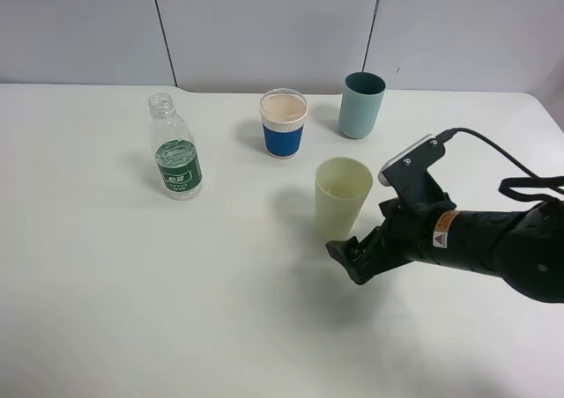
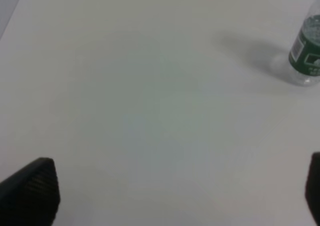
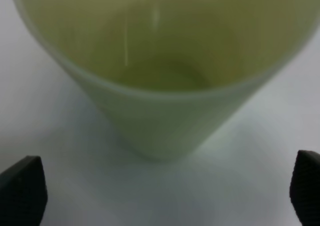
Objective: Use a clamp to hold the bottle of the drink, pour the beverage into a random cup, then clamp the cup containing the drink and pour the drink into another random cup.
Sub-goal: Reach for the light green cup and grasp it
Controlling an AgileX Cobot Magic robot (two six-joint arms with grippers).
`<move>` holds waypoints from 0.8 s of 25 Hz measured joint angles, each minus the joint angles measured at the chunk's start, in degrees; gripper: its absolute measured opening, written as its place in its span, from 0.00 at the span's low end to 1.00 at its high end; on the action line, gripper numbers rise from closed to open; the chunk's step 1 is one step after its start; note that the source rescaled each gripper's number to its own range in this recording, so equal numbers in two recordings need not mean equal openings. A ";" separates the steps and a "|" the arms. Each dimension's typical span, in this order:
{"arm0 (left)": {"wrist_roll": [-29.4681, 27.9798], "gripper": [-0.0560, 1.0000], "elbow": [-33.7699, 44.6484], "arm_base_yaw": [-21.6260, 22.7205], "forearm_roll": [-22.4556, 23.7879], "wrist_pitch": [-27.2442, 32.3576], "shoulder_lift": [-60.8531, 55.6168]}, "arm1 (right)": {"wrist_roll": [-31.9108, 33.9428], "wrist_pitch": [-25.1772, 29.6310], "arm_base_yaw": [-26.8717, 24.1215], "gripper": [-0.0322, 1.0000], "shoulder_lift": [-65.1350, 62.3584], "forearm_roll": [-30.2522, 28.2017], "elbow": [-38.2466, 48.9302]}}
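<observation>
Wide open at the right end effector point(image 1: 351, 261), holding nothing, just beside the pale green cup point(image 1: 342, 195) right of the middle. Open too at the left end effector point(image 2: 175, 191), over bare white worktop point(image 1: 132, 283). Grey wall behind. Toward the left edge, a bottle point(image 1: 176, 156) without cap. Near the back edge, a blue-banded cup point(image 1: 284, 125) and a teal cup point(image 1: 361, 106).

Pale green tapered plastic cup point(image 3: 165, 121), upright on the white desk point(image 3: 250, 178).
The right pincer point(image 3: 164, 186) has its dark fingertips point(image 3: 22, 188) wide apart, not touching the cup, which fills the space ahead between them.
</observation>
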 joint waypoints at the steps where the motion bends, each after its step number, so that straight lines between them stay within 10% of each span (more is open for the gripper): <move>1: 0.00 1.00 0.00 0.00 0.00 0.00 0.00 | -1.43 -2.17 0.00 1.00 1.13 0.00 0.00; 20: 0.00 1.00 0.00 0.00 -0.05 0.00 0.00 | -6.59 -33.88 0.00 1.00 18.62 1.43 -0.05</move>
